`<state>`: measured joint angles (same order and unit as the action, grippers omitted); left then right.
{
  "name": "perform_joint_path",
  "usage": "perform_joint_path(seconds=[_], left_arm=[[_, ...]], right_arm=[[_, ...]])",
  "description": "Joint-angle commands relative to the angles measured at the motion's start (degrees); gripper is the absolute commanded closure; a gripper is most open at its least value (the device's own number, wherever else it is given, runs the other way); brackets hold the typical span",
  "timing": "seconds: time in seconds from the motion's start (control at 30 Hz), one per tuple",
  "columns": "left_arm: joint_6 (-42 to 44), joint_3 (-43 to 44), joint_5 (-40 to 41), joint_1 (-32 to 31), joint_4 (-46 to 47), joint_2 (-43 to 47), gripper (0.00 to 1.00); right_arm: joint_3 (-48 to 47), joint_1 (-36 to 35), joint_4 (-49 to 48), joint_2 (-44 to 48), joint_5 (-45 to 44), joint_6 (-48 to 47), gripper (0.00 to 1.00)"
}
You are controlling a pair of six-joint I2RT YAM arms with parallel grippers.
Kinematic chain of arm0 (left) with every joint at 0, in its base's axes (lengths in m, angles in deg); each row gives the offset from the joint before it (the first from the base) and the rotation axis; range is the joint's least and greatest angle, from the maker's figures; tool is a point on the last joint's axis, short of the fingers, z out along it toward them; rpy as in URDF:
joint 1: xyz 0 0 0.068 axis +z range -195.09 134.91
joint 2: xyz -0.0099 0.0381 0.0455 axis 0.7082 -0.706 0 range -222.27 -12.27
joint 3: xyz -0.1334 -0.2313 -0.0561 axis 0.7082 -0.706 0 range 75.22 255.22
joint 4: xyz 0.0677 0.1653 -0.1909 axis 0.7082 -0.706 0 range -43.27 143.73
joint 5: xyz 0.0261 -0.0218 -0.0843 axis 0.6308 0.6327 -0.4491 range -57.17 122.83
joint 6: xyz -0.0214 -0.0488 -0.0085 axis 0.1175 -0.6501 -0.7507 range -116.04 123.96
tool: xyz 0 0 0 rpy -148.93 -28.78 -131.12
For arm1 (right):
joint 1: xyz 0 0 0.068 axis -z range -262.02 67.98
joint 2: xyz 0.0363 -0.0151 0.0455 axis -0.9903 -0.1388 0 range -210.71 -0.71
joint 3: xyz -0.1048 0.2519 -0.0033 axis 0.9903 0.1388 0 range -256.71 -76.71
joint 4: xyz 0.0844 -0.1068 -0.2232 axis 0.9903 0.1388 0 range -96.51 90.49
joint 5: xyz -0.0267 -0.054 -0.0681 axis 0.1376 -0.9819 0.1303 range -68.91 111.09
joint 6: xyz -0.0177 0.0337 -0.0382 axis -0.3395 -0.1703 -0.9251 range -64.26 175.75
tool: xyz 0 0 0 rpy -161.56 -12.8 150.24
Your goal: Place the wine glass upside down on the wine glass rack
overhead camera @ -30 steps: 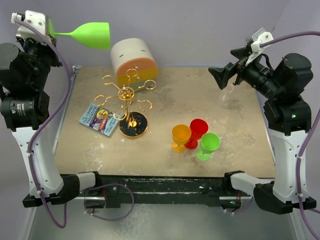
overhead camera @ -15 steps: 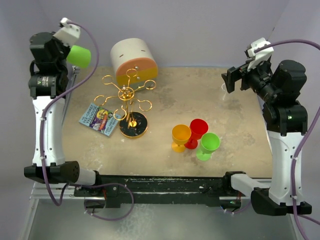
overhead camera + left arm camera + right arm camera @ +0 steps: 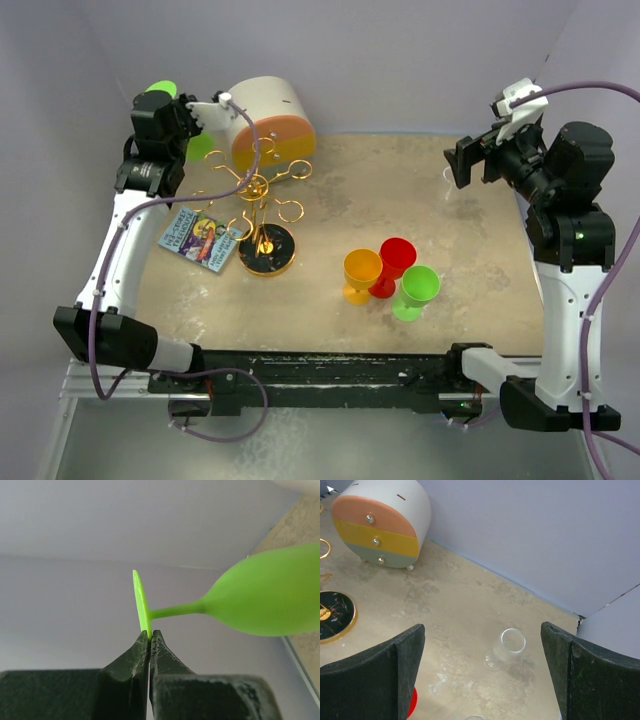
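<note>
Green wine glass (image 3: 265,600) hanging in air at far left of desk (image 3: 450,250), near gold wine glass rack (image 3: 255,190), not touching it. Left hand (image 3: 150,635) pinching edge of glass foot, fingers pressed together. Right hand (image 3: 481,645) spread wide, holding nothing, hovering above clear glass (image 3: 507,647).

The left pincer (image 3: 149,636), jaws pressed together on the edge of the foot of the green wine glass (image 3: 265,597). Stem and bowl run toward 3 o'clock, against a pale wall (image 3: 125,520); the counter (image 3: 296,524) shows at 2 o'clock.
</note>
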<state>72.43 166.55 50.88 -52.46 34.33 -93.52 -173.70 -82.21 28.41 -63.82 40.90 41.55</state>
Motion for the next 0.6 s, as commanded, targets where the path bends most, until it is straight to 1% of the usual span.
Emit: perform_joint_path(seconds=[0.0,0.23,0.4,0.43,0.57], left_arm=[[7.83,-3.69,-10.17,-1.0,6.45,3.43,1.0],[9.51,-3.27,-18.4,-2.73,3.62,2.84,1.0],[7.83,-0.05,-25.05,-3.73,-3.06,2.01,1.0],[7.86,0.95,-27.43,-4.14,-5.12,1.68,1.0],[9.18,1.31,-28.63,-5.38,-6.89,1.47,1.0]], right_arm=[[-0.17,0.63,-0.64,1.44,2.41,-0.49,0.0],[0.03,0.71,-0.64,1.6,2.66,-0.63,0.0],[0.17,1.02,-0.64,1.49,3.16,-0.7,0.0],[0.39,1.11,-0.64,1.71,3.21,-0.84,0.0],[0.43,1.15,-0.64,1.9,3.39,-1.0,0.0]])
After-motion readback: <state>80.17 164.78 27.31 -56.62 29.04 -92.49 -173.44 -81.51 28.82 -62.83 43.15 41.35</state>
